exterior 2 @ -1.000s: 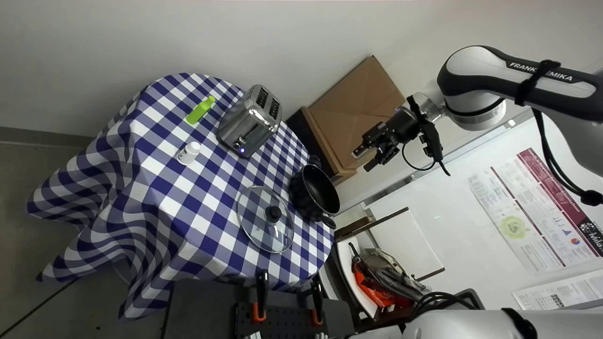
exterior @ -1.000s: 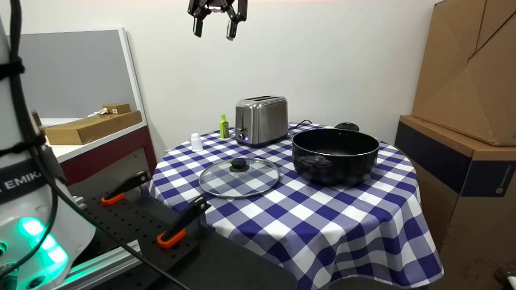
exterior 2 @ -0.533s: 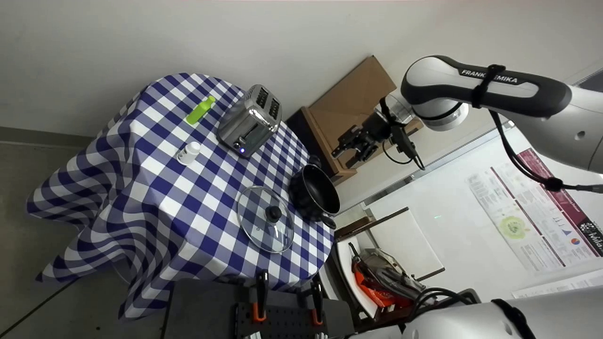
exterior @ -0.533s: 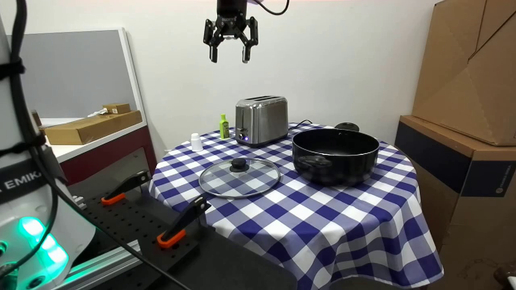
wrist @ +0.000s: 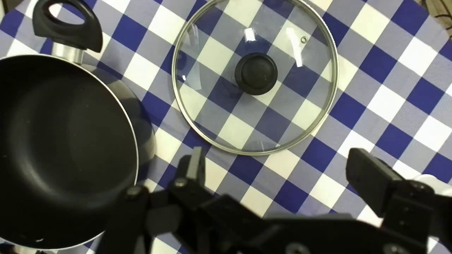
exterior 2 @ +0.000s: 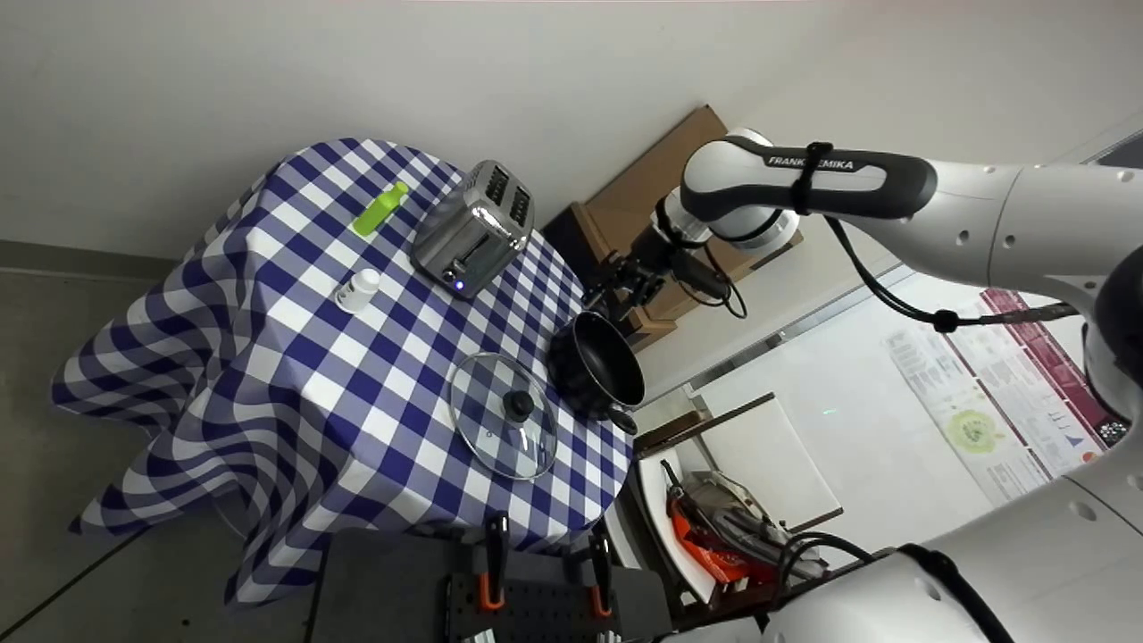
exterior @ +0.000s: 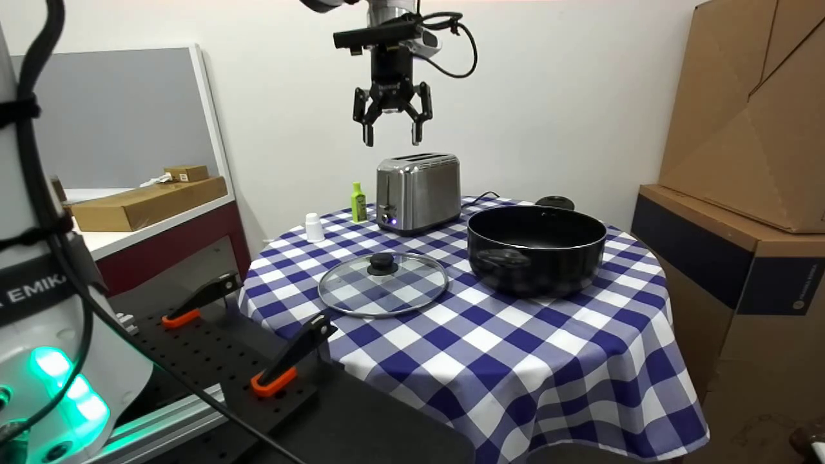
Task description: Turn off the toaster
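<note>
The toaster (exterior: 430, 193) is a shiny silver box standing upright at the back of the checked round table. It also shows in an exterior view (exterior 2: 473, 234). A small blue-purple light glows beside the knob low on its end face, under the lever slot. I cannot make the toaster out in the wrist view. My gripper (exterior: 392, 136) is open and empty, pointing down. In an exterior view it (exterior 2: 605, 302) overlaps the pot's far handle, apart from the toaster. In the wrist view the spread fingers (wrist: 277, 162) have only tablecloth and lid rim between them.
A wide black pot (exterior: 536, 258) and a glass lid (exterior: 383, 287) with a black knob stand nearer the table's front. A green bottle (exterior: 358, 203) and a white bottle (exterior: 314, 229) stand beside the toaster. Cardboard boxes (exterior: 741, 129) stand beyond the pot.
My gripper has come down and moved closer to the table and the toaster, staying open. The toaster, pot, lid and bottles have not moved.
</note>
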Motion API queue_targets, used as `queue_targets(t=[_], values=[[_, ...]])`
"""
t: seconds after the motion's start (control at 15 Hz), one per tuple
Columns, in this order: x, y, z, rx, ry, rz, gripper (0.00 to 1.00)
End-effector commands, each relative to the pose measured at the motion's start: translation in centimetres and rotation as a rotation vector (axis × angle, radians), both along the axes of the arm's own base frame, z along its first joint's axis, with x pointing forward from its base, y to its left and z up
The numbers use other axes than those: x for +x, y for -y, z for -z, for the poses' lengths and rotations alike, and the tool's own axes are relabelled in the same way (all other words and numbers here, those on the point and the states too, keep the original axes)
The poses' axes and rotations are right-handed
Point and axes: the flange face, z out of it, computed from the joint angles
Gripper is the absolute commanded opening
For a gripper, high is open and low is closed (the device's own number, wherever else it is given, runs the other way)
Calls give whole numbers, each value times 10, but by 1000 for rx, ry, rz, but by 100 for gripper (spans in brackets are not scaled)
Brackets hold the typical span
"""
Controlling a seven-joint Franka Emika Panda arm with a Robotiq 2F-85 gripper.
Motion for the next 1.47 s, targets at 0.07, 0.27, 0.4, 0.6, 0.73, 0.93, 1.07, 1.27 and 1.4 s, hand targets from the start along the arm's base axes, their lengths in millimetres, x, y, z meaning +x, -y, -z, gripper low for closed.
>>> queue_targets(t=[0.07, 0.27, 0.4, 0.6, 0.73, 0.93, 1.07, 1.27, 1.4], values=[[30, -15, 46, -39, 13, -3, 100], [40, -26, 77, -59, 19, -17, 100], [47, -34, 96, -73, 43, -30, 100], [57, -50, 114, -78, 124, -58, 100], [59, -63, 118, -68, 190, -79, 100], [63, -81, 117, -59, 296, -107, 100], [66, -88, 117, -73, 367, -122, 100], [67, -93, 122, -100, 437, -122, 100], [64, -94, 128, -114, 452, -112, 100]])
